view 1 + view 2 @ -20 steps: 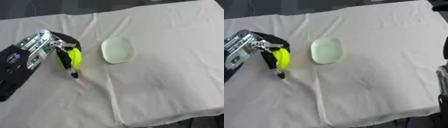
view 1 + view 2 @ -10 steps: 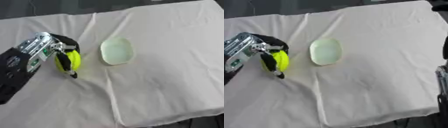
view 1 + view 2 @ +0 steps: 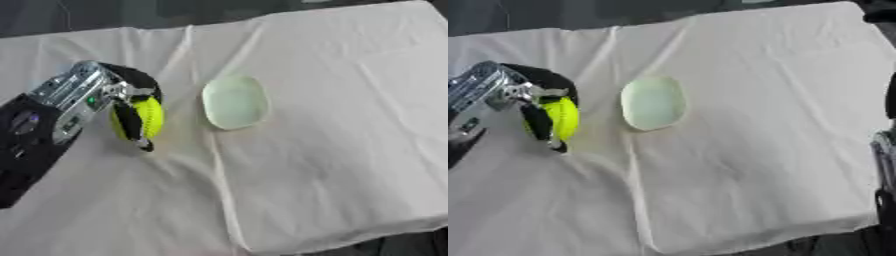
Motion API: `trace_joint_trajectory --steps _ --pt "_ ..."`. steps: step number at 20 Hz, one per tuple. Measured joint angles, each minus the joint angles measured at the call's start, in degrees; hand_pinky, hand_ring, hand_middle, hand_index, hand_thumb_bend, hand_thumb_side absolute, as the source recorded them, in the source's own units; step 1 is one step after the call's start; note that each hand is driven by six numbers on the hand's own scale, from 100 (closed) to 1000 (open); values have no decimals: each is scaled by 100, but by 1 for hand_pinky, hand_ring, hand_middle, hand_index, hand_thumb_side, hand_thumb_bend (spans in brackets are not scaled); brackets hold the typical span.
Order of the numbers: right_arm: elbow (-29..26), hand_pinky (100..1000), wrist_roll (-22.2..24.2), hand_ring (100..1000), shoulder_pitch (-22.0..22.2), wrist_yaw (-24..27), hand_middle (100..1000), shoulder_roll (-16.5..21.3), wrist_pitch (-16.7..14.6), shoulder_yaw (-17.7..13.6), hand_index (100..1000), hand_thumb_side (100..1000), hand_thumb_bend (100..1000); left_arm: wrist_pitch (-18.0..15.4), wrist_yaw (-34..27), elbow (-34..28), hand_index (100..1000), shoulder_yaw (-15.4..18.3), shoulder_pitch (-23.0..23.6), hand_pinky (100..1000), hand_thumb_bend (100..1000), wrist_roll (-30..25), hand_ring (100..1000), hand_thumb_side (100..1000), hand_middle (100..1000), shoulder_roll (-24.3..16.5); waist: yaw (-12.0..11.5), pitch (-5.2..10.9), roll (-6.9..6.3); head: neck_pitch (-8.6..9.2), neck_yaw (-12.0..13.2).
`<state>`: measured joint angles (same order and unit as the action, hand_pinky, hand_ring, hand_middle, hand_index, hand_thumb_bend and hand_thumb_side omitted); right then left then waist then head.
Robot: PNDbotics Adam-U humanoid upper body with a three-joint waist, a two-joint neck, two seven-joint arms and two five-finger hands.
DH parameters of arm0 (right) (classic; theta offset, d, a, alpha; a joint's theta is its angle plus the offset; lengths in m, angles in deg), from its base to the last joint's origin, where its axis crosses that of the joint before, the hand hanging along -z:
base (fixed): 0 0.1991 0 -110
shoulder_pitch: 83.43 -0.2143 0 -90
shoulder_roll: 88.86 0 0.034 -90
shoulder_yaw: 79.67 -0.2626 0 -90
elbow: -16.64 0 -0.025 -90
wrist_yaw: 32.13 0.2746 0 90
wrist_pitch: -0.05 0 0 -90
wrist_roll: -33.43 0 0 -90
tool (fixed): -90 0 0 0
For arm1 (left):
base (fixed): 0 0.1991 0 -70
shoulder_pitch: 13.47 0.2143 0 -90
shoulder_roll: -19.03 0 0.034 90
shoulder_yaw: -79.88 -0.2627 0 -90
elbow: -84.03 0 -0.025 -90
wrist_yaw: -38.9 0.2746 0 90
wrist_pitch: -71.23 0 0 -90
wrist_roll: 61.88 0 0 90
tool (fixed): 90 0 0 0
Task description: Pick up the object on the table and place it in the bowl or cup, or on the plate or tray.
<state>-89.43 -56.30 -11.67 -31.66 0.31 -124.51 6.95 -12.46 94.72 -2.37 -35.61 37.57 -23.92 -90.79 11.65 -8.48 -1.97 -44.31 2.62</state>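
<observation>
At the right eye view's right edge, the right hand [image 3: 883, 150] shows, fingers unreadable; near the desk's [image 3: 332, 150] left edge, the left hand's [image 3: 83, 97] fingers [image 3: 129, 122] curl round a yellow ball [image 3: 149, 117], beside a pale green plate [image 3: 234, 102].

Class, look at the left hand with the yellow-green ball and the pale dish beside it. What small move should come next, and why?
Probably carry the ball a short way toward the robot's right, until it is over the dish. The left hand already has its fingers curled round the ball, and the pale green dish lies close beside it on the white cloth with nothing in it or between them.
</observation>
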Motion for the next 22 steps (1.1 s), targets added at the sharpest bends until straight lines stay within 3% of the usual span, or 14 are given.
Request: trace_joint_trajectory --steps 7,13,22 --pt "2 626 -1 749 0 -1 782 -1 1 0 936 1000 100 395 -326 -357 655 162 5 100 506 63 445 414 884 -48 -5 8 11 0 0" --pt "3 627 -2 749 1 -3 783 0 2 1 935 1000 100 534 -437 -678 648 312 -355 100 497 17 444 428 878 -187 23 58 -32 -1 0" --pt "18 627 4 749 -39 0 782 3 9 21 937 1000 100 520 -415 -477 639 373 -936 100 508 21 434 450 865 9 338 80 -162 -1 46"
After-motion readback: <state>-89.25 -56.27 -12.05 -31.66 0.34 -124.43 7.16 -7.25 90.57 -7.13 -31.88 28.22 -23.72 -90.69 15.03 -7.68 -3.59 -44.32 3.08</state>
